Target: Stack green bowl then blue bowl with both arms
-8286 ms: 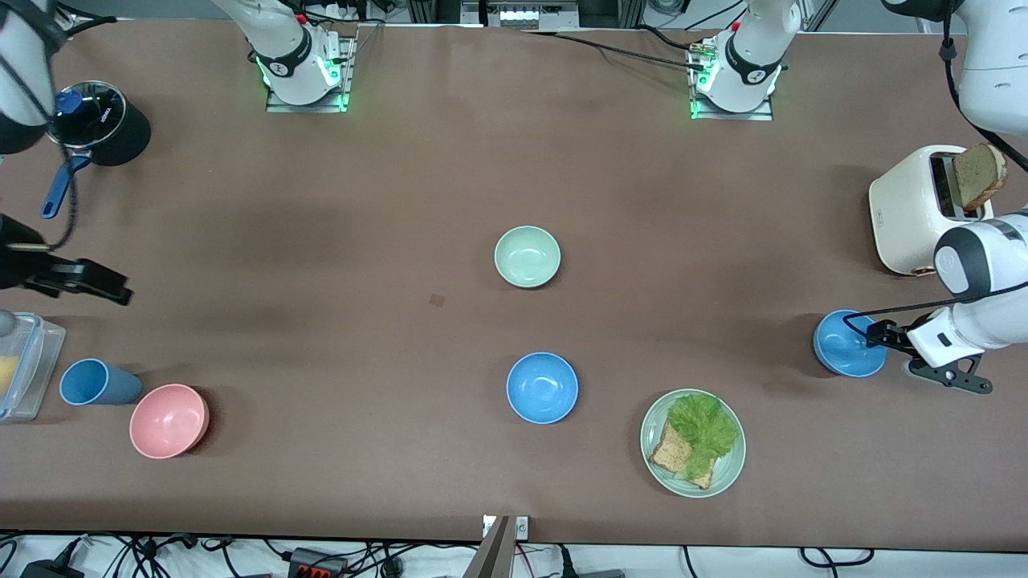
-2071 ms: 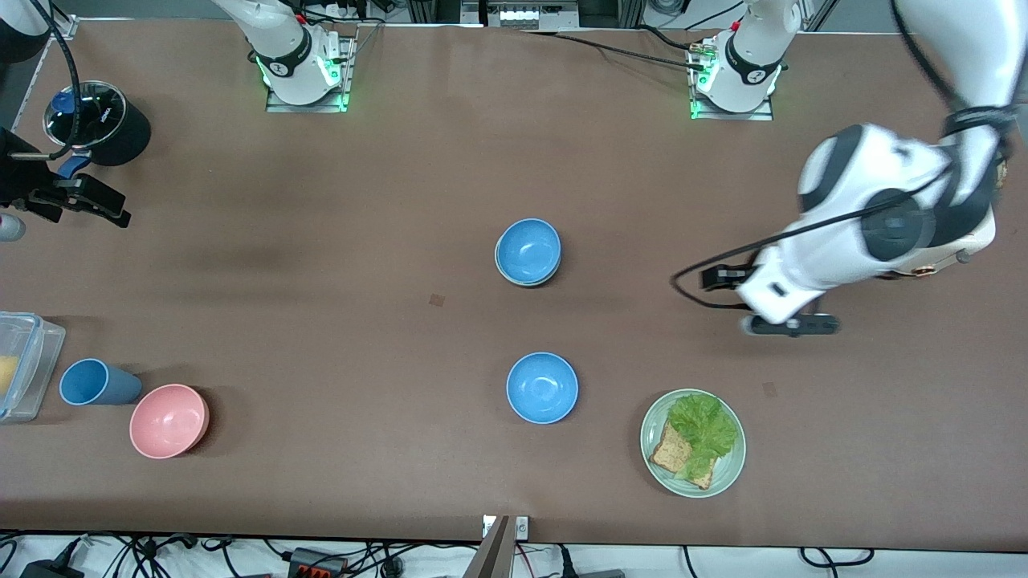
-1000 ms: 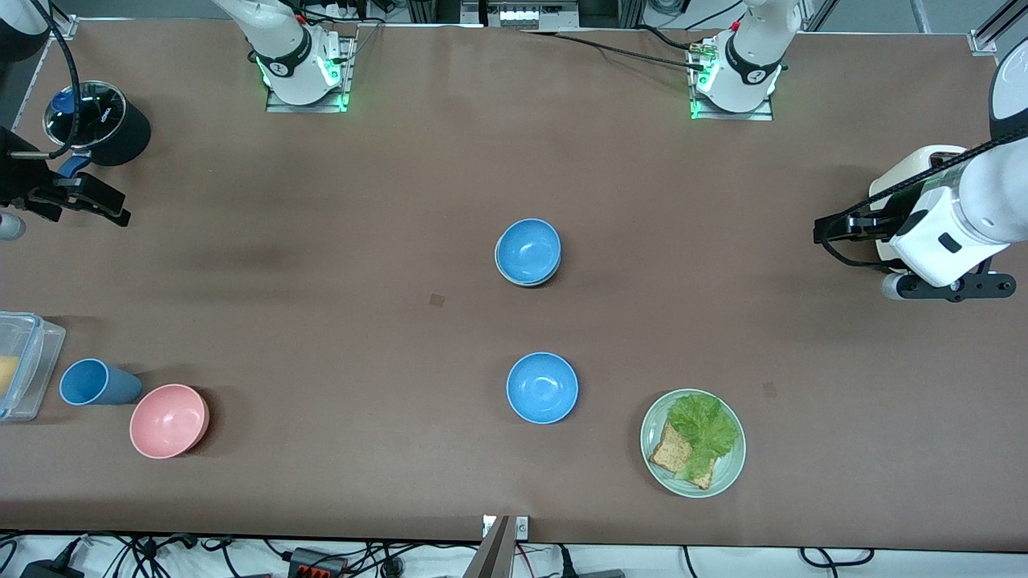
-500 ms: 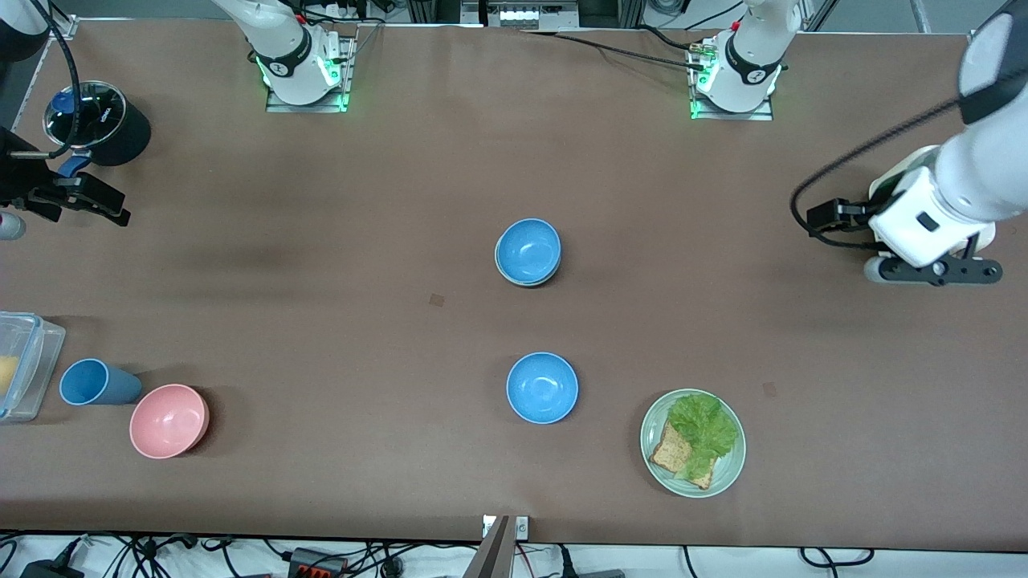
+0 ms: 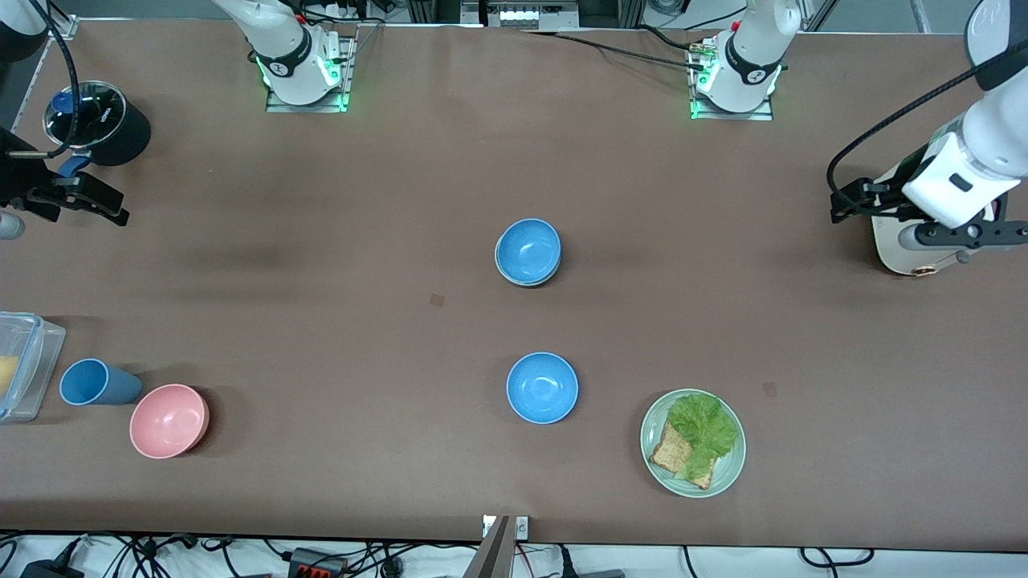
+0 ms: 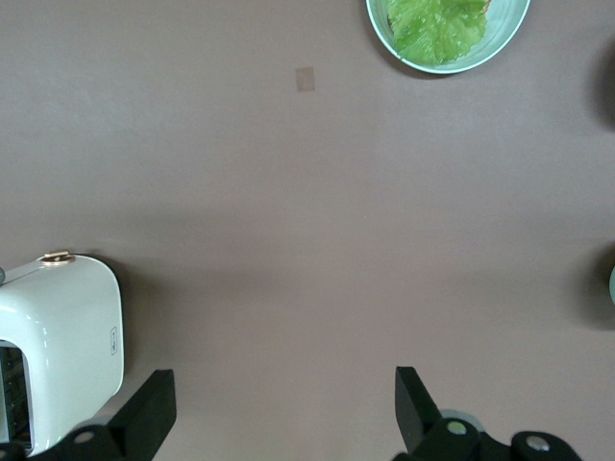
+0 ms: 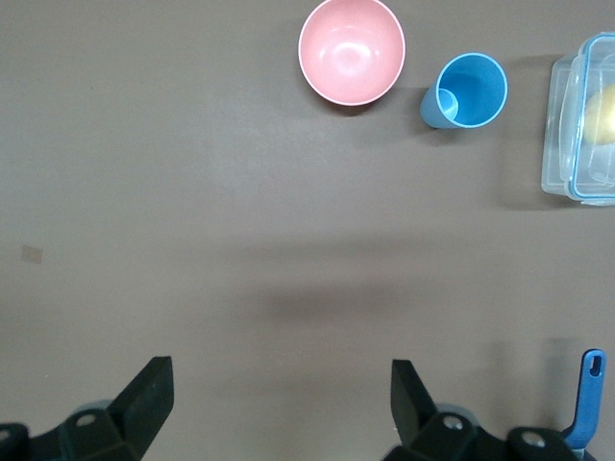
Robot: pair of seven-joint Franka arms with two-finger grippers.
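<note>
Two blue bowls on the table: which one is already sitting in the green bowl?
The blue bowl farther from the front camera; the green bowl's rim peeks out beneath it. The other blue bowl, beside the lettuce plate, sits alone on the table.

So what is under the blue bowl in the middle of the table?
The blue bowl sits nested in the green bowl. Only a thin pale-green rim shows along its edge nearer the camera; the green bowl's inside is covered.

Pink bowl (image 7: 352, 50) beside blue cup (image 7: 465, 91), clear container (image 7: 582, 120) near.
</note>
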